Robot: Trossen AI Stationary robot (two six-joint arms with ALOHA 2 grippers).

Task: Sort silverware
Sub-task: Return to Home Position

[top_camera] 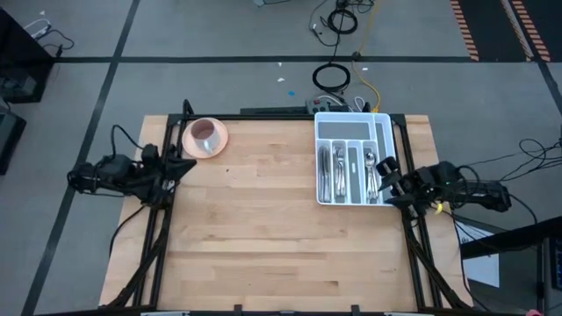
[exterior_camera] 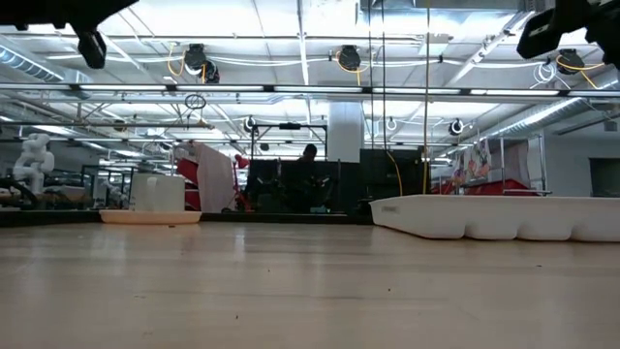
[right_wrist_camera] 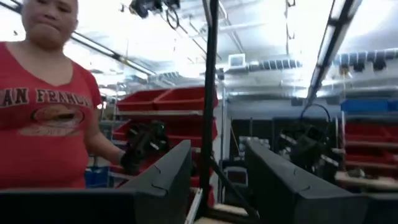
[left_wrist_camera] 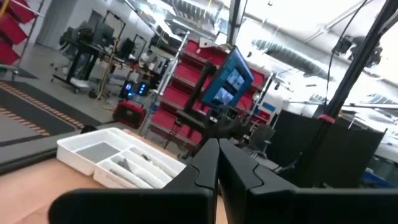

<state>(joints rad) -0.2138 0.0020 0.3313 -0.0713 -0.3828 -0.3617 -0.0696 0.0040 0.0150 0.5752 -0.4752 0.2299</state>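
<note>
Silverware lies sorted in the white tray, far right; the left gripper is pinched together and empty; the right gripper is parted and empty; both are still moving at the table edges, so sorting seems done.

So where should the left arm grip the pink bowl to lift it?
Grip the bowl by its rim, on the side facing the left gripper, coming down from above. It stands upright, open side up, and looks shallow, so probably only the thin rim fits between two fingers.
</note>
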